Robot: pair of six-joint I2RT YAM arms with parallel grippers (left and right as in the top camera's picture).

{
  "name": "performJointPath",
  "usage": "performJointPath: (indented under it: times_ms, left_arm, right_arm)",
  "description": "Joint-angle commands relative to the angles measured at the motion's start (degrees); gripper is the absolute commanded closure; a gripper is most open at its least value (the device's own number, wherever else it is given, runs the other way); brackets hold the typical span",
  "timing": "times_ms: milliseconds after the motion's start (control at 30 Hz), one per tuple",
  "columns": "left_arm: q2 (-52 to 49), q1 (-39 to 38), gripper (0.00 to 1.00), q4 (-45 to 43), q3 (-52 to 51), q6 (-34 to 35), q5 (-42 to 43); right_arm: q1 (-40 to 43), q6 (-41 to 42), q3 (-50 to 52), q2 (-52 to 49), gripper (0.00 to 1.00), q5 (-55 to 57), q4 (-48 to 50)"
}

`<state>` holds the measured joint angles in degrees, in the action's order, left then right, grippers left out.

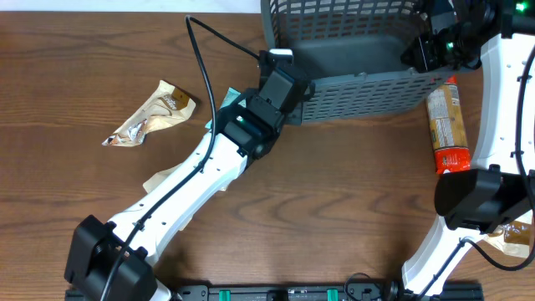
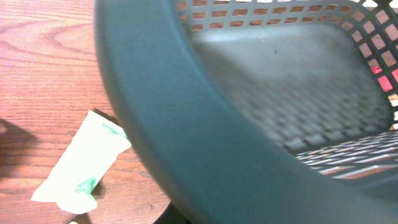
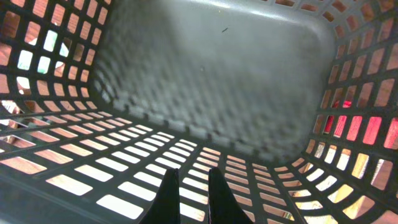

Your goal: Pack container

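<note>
The container [image 1: 351,92], a dark grey-blue lattice basket, stands tilted at the table's far edge with its front wall showing. My left gripper [image 1: 280,71] is at the basket's front-left corner. In the left wrist view the rim [image 2: 186,124] fills the picture over the jaws, which are hidden; the gripper looks shut on the rim. My right gripper [image 1: 426,46] is at the basket's right end. In the right wrist view its fingers [image 3: 189,186] reach inside the basket [image 3: 217,68], nearly together, with nothing between them.
An orange-red tube [image 1: 447,125] lies to the right of the basket and shows through the lattice [image 3: 357,127]. A brown-gold packet [image 1: 155,113] lies at the left. A white-green packet [image 2: 81,168] lies beside the basket's corner. Another packet [image 1: 514,238] is at the right edge.
</note>
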<state>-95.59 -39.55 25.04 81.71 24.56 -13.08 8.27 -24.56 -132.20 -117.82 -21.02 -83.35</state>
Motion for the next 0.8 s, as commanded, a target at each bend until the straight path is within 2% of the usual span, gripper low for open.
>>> performJointPath:
  times_ms: [0, 600, 700, 733, 767]
  left_arm:
    - [0.1, 1.2, 0.94, -0.6, -0.1, -1.0, -1.1]
    - [0.1, 2.6, 0.93, -0.5, -0.1, -2.1, -1.1]
    - [0.2, 2.6, 0.86, -0.3, -0.1, -2.1, -1.1]
    - [0.2, 2.6, 0.83, -0.2, -0.1, -2.3, -1.1]
    - [0.3, 2.6, 0.76, -0.2, -0.1, -2.8, -1.1]
  right_arm:
    - [-0.9, 0.7, 0.0, 0.0, 0.99, -0.7, -1.1]
    - [-7.5, 0.5, 0.0, 0.0, 0.98, 0.0, -2.1]
    - [-7.7, 0.5, 0.0, 0.0, 0.98, 0.7, -1.4]
    - [-7.7, 0.5, 0.0, 0.0, 0.96, 0.7, -1.1]
    - [-7.7, 0.5, 0.0, 0.0, 0.79, 0.7, -0.5]
